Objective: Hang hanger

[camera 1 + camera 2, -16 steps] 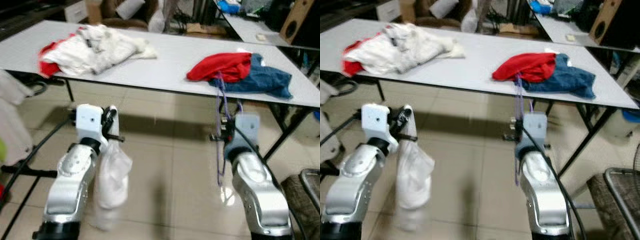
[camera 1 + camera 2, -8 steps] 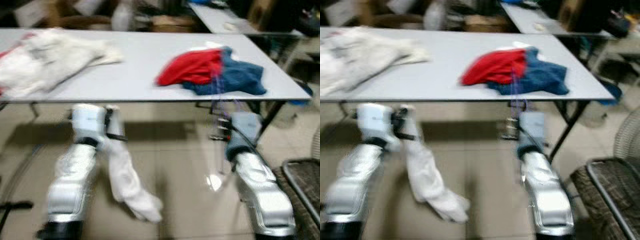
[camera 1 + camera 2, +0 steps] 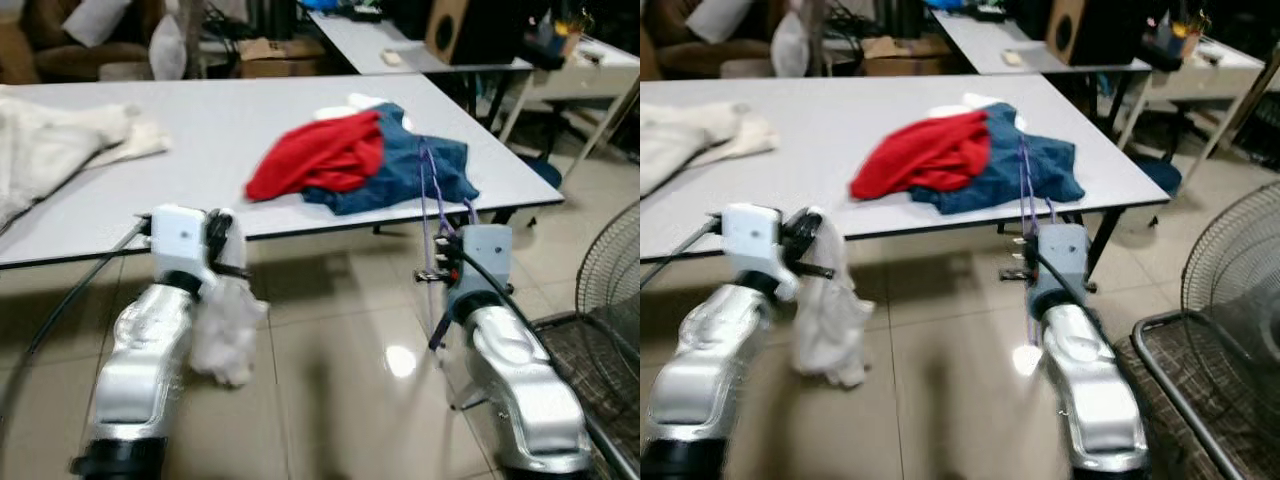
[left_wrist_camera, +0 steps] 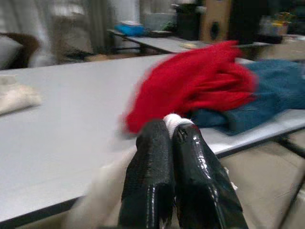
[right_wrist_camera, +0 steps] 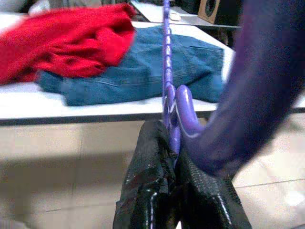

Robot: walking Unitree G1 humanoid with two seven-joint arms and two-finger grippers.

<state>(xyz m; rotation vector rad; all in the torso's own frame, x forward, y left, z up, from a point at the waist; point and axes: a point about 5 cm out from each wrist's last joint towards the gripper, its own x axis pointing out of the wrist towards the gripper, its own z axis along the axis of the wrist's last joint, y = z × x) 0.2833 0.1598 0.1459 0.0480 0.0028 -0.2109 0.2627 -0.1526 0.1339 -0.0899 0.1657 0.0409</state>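
White cloth [image 3: 225, 330] swung back, bunched under left tool [image 4: 170, 138] clamping it, right tool [image 5: 172, 143] pinching purple hanger [image 3: 432, 200].

A cluttered workroom or lab space. Long white folding tables [image 3: 200, 130] stand on a glossy tiled floor [image 3: 340, 380]; clothing lies heaped near one table's edge, a red garment [image 3: 320, 155] over blue jeans [image 3: 420, 170]. A loudspeaker [image 3: 447, 28], cardboard boxes [image 3: 265, 50] and a floor fan [image 3: 1240, 290] crowd the surroundings.
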